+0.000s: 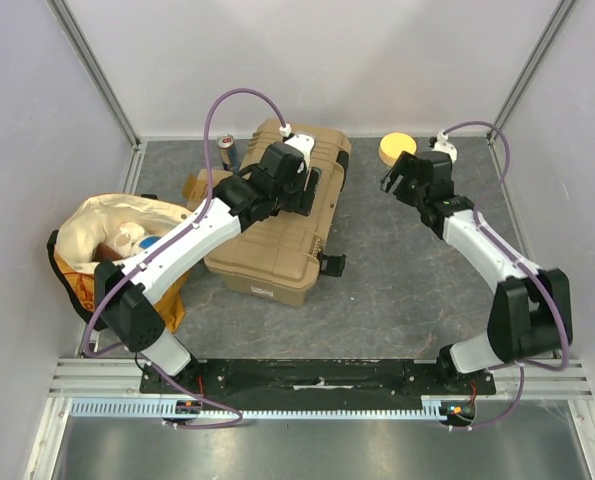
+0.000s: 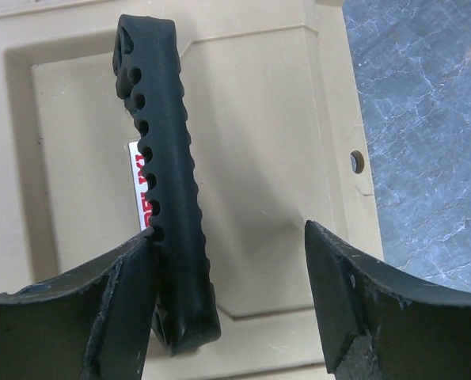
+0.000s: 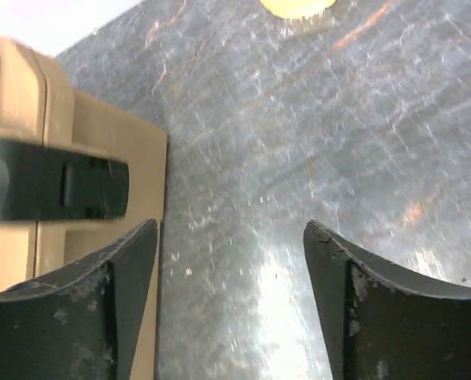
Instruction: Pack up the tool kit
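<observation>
Two claws, both spread wide and empty. From the left: a cloth bag (image 1: 107, 225), then the tan toolbox (image 1: 277, 255) lying mid-surface, lid down, the left claw (image 1: 287, 185) poised over its black handle (image 2: 164, 182). Packing looks nearly done, with the latches (image 1: 329, 263) perhaps still to fasten. Further over, the right claw (image 1: 407, 180) hovers above the grey surface (image 1: 407, 290); pale walls enclose everything.

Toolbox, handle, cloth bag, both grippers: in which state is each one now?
Toolbox: lid shut.
Left gripper: open, over the lid.
Handle: seen in that gap, close to one finger, not clamped.
Right gripper: open, empty.
Cloth bag: mouth open, things inside.
</observation>
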